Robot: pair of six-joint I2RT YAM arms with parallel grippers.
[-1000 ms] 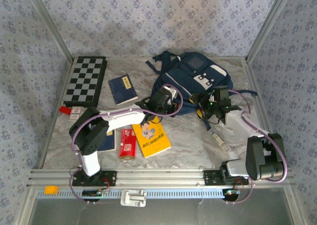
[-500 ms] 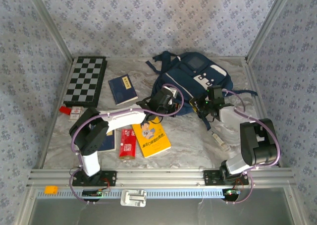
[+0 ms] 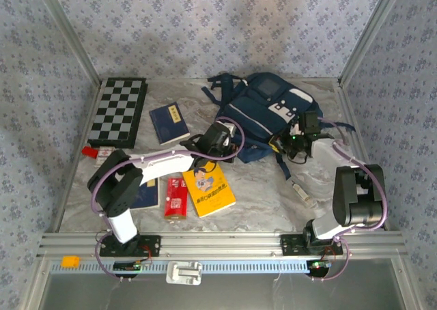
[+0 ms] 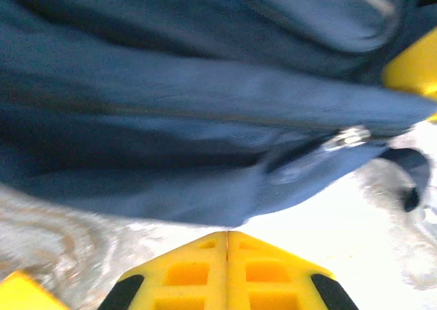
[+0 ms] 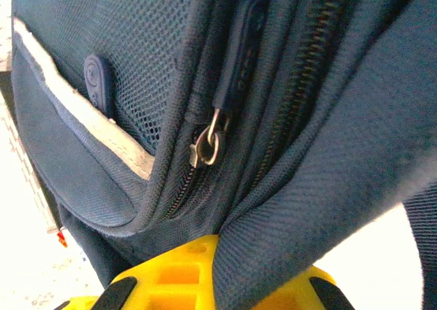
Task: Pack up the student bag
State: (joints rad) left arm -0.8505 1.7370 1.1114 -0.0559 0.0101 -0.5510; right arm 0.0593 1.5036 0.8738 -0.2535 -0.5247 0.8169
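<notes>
Change: right gripper (image 3: 300, 136), wide 1 second ago, now clamped on fabric beside zipper pull (image 5: 208, 143) of student bag (image 3: 263, 108), upper centre-right of top view. No change: left gripper (image 4: 227, 242) pinched closed at bag edge, holding nothing visible. Judgement: bag opening under way.

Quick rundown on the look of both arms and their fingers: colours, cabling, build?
The two match. The left arm and right arm have white links between chunky black joint housings, each with a purple cable looped along the outside. Their bases are bolted to an aluminium rail. The fingers are bright yellow moulded plastic with recessed rectangular pockets and black patches low on the outer sides.
</notes>
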